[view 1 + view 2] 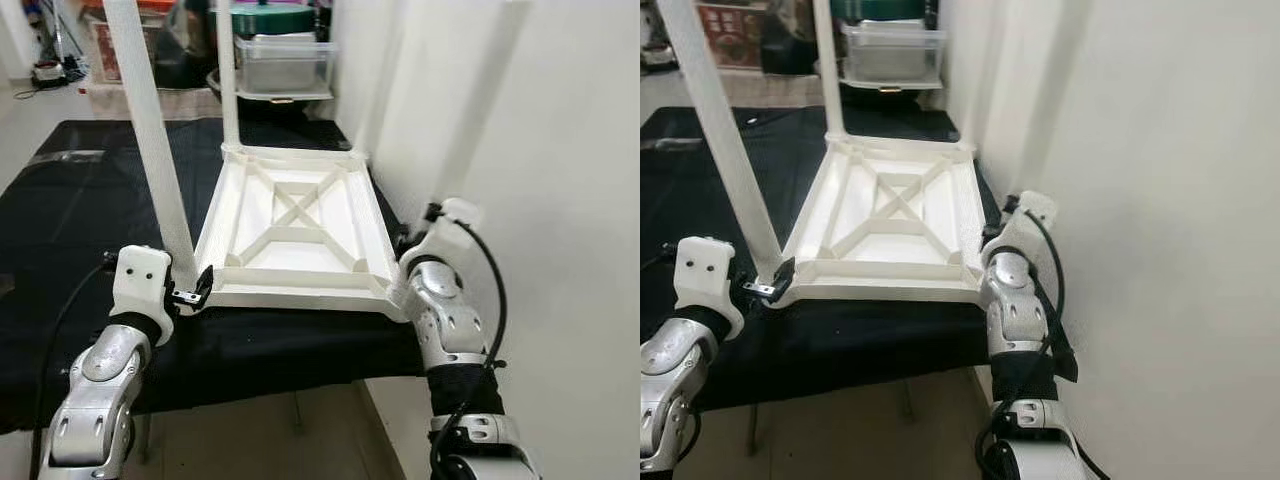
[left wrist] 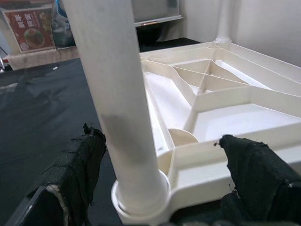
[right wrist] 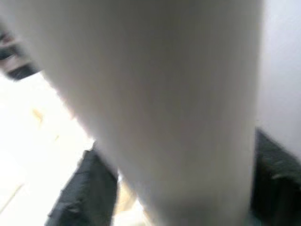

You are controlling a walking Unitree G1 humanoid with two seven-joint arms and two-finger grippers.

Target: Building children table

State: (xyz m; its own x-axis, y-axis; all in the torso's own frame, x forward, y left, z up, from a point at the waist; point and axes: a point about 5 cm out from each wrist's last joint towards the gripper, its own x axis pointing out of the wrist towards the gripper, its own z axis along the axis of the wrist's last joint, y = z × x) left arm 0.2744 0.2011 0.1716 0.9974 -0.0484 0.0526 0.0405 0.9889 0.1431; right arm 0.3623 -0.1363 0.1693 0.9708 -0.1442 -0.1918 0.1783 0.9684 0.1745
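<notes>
- The leg-fitting step is judged to be in hand: the white tabletop [image 1: 300, 235] lies upside down on the black cloth [image 1: 80, 220], mid-frame beside the wall [image 1: 560, 150].
- Three legs are seen standing, one at the near-left corner [image 1: 160, 170], one at the far-left corner [image 1: 228, 80] and one at the far-right corner.
- The left hand [image 2: 160, 183] is held wide, its fingers [image 2: 80, 160] on either side of the near-left leg at its socket, not clamped.
- The right hand [image 3: 178, 188] is set about a fourth leg [image 3: 155, 94]; contact cannot be told from the blur.
- Next, seating that leg in the near-right socket is called for.
</notes>
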